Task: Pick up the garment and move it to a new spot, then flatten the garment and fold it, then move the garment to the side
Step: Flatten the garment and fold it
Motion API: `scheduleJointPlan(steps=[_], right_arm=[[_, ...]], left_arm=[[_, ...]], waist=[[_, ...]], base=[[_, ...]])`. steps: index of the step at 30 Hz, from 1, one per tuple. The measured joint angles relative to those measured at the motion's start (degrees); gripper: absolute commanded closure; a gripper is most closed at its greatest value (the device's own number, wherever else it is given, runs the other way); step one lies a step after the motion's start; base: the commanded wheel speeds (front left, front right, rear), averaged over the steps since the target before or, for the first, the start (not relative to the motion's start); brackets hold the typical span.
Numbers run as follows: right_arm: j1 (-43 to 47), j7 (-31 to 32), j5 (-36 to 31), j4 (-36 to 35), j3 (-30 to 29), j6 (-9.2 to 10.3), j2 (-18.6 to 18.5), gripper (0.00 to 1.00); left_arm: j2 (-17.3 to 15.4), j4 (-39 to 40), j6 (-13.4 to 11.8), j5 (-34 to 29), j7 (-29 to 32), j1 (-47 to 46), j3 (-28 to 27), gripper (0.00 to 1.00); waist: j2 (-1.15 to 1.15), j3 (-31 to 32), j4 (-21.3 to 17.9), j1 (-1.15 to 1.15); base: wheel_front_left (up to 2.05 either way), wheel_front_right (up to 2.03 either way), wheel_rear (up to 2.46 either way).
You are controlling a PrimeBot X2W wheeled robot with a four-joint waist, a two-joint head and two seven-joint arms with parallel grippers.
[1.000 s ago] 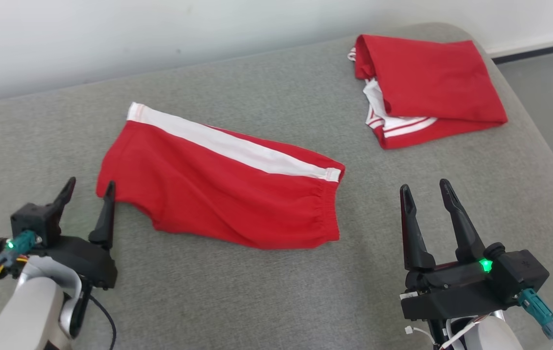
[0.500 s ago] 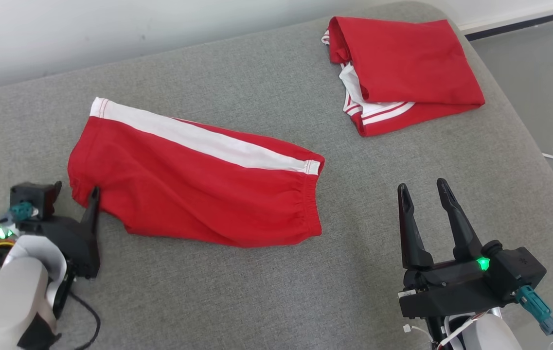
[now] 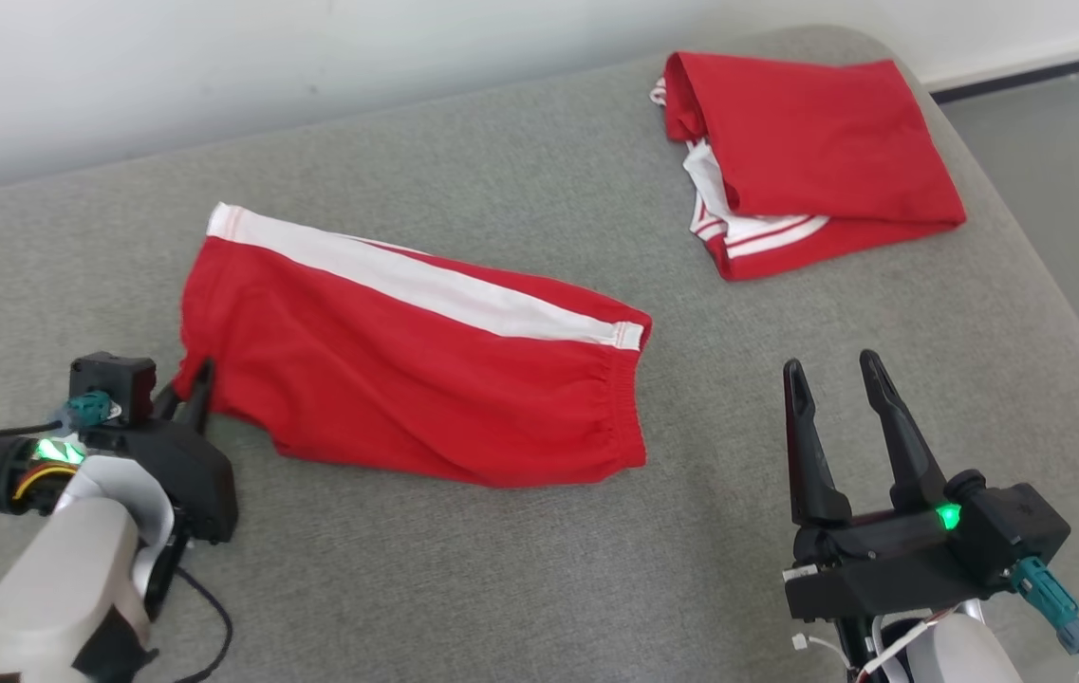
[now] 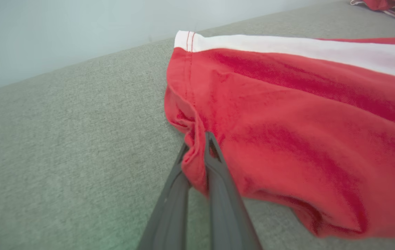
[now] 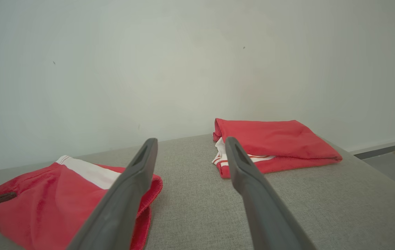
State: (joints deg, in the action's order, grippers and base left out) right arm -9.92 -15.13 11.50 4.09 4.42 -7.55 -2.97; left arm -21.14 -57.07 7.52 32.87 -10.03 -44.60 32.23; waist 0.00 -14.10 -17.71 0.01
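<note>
Two red garments lie on a grey cushion (image 3: 501, 569) before a pale wall (image 3: 216, 57). The shorts (image 3: 406, 389), red with a white side stripe, are spread flat at the cushion's middle, waistband toward the robot's right. The left jaws are clenched on the shorts' left hem near its front corner; the cloth bunches into a fold between the two dark fingers (image 4: 220, 184) (left wrist view). The right jaws stand released, fingers apart and pointing toward the wall, over bare cushion to the right of the waistband and apart from it. A folded garment (image 3: 814, 142), red with white trim at its edge, rests at the far right corner, well apart from the shorts. Grey floor (image 3: 1051, 142) shows beyond that corner.
</note>
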Motion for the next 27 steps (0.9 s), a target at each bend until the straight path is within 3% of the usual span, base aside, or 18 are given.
scheduleJointPlan(steps=[14, 27], right_arm=[[2.6, 0.0, 0.0, 1.0, -1.1, 0.0, 0.1, 0.0], [7.3, 0.0, 0.4, 2.0, -3.9, 0.0, 0.0, 0.0]], left_arm=[[1.1, 6.1, 0.0, 5.1, -4.4, 7.2, 1.7, 1.0], [3.7, 20.8, -5.1, 4.6, -4.9, 23.3, -0.5, 1.0]], waist=[[0.0, 4.6, 5.8, -0.01], [0.0, 9.1, 10.3, -0.01]], base=[[0.0, 0.0, 0.0], [0.0, 0.0, 0.0]])
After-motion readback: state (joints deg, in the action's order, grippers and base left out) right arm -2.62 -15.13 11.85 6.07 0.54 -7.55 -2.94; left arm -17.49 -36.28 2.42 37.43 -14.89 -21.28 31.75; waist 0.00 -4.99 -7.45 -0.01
